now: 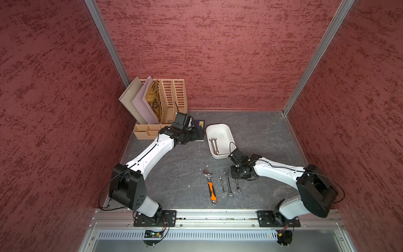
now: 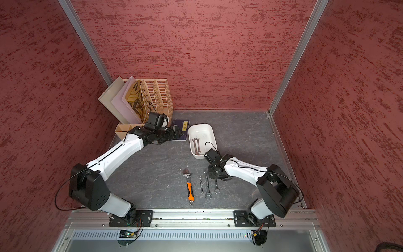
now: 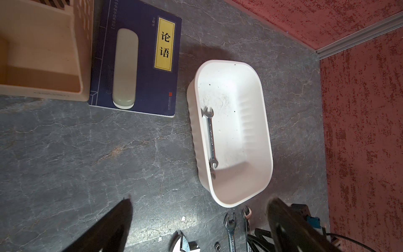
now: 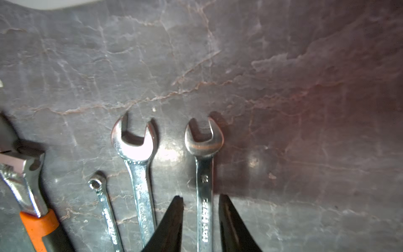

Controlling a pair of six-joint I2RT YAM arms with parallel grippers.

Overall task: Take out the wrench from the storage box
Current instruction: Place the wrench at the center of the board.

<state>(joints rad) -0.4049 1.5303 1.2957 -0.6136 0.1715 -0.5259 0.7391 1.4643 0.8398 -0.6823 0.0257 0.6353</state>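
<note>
The white storage box [image 1: 222, 133] [image 2: 204, 132] [image 3: 242, 87] stands mid-table with two slim wrenches [image 1: 213, 145] [image 2: 196, 145] on its floor; the left wrist view shows one wrench [image 3: 211, 139] fully. My right gripper [image 4: 200, 196] [image 1: 236, 177] is low over the table in front of the box. It is open, its fingers [image 4: 174, 216] on either side of a steel wrench [image 4: 204, 174] [image 1: 237, 186] that lies flat, with a gap on each side. My left gripper [image 3: 201, 199] [image 1: 198, 134] hovers open and empty left of the box.
An orange-handled adjustable wrench [image 1: 210, 186], a small wrench [image 1: 222, 184] and a longer one [image 1: 228, 184] lie in a row beside the one between my right gripper's fingers. A blue book [image 3: 135, 56] carrying a pale case [image 3: 125, 67] and a peach file organizer [image 1: 170, 98] stand back left.
</note>
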